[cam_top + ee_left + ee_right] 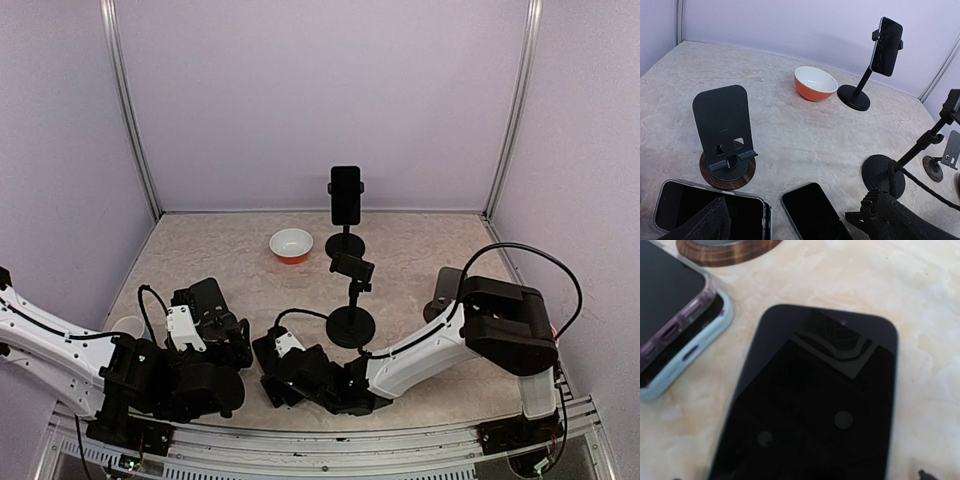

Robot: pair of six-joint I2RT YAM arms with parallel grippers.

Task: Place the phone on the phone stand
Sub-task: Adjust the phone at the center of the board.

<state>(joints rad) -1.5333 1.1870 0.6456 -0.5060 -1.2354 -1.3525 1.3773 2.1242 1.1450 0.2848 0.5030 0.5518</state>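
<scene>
Three phones lie flat on the table, two of them stacked. A dark phone [815, 210] [815, 405] is beside a phone in a pale blue case [710, 207] [670, 315]. An empty phone stand [722, 127] [205, 295], a black plate on a round wooden base, stands just behind them. My right gripper [280, 360] hovers low over the dark phone, jaws wide, nothing held. My left gripper [222, 340] is open, one finger [705, 222] over the cased phone. The arms hide the phones in the top view.
A pole stand with an empty clamp [352, 270] rises from a round base [352, 325]. Behind it, another pole stand holds a phone upright [345, 195]. An orange bowl [291, 245] sits at the back, a white cup [128, 325] at left, a small grey stand [945, 160] at right.
</scene>
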